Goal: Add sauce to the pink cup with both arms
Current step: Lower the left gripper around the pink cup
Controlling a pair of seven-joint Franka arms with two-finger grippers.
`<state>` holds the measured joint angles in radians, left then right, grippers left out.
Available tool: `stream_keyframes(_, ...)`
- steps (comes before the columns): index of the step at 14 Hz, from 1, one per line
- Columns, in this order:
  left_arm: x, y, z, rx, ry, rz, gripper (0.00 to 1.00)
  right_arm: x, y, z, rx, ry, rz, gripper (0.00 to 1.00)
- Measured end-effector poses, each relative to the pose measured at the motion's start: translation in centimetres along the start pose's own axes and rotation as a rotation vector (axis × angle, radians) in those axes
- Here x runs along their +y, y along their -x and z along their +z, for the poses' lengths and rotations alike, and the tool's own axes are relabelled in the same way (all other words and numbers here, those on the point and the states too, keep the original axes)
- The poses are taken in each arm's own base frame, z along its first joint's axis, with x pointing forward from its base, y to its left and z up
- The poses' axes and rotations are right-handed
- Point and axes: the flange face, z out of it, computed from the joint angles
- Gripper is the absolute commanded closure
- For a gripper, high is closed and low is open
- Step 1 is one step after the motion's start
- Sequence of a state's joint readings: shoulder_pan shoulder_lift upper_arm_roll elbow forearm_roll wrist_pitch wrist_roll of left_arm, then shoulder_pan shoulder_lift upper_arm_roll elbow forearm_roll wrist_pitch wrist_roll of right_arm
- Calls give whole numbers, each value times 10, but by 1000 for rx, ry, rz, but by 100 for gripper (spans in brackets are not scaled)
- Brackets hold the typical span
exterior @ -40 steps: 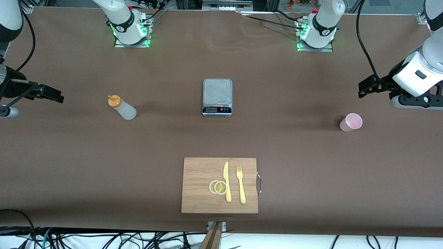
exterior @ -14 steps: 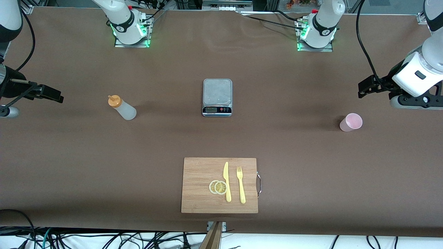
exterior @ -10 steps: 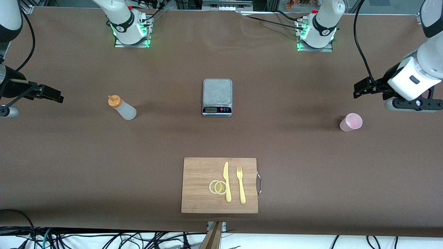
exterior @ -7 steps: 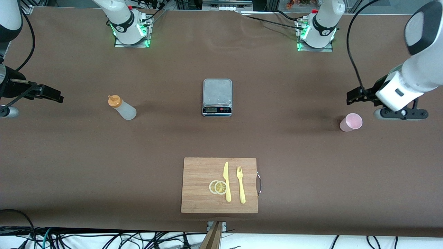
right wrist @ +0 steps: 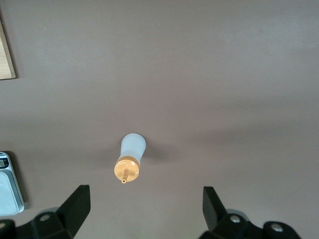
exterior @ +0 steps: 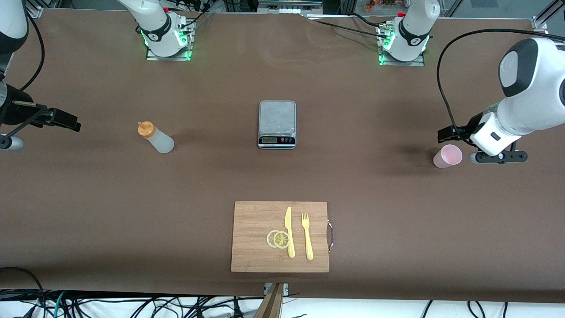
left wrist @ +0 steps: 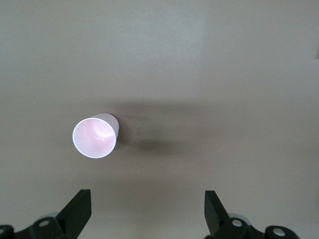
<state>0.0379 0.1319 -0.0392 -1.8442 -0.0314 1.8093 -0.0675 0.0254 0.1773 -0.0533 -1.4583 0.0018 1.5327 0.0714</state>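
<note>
Standing upright on the brown table (exterior: 379, 185) toward the left arm's end, the pink cup (exterior: 447, 156) is seen empty, its pale tapered plastic wall smooth and its mouth round in the left wrist view (left wrist: 94, 138). Over the last seconds the left gripper (exterior: 450, 134) has been lowered toward the cup and is now still high above the table, jaws spread wide with nothing between them; the cup is not yet touched. From this it is judged that the cup is about to be grasped, so the task is only at its start.

The sauce (exterior: 155, 137) is left untouched toward the right arm's end, a translucent whitish squeeze bottle with an orange nozzle cap, upright. The right gripper (exterior: 62, 120) has not been moved: it waits well apart from the bottle, fully open and empty.

Between bottle and cup a grey metal-topped scale (exterior: 276, 124) is set, and nearer the camera a wooden board (exterior: 254, 221) carries lemon slices (exterior: 278, 239), a yellow knife (exterior: 289, 232) and fork (exterior: 306, 236).
</note>
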Motion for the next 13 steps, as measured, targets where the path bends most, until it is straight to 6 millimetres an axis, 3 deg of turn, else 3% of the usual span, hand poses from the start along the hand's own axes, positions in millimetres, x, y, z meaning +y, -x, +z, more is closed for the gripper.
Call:
stream_keyframes(4,-49,-11,31,-8,-43,-21,0,0,0,0,0,0,0,0)
stream_keyframes(9,-103,-34,99,-20,-74,50,0,0,0,0,0,0,0,0)
stream_keyframes(13,-127,-38,152,-84,-71,89,0,0,0,0,0,0,0,0)
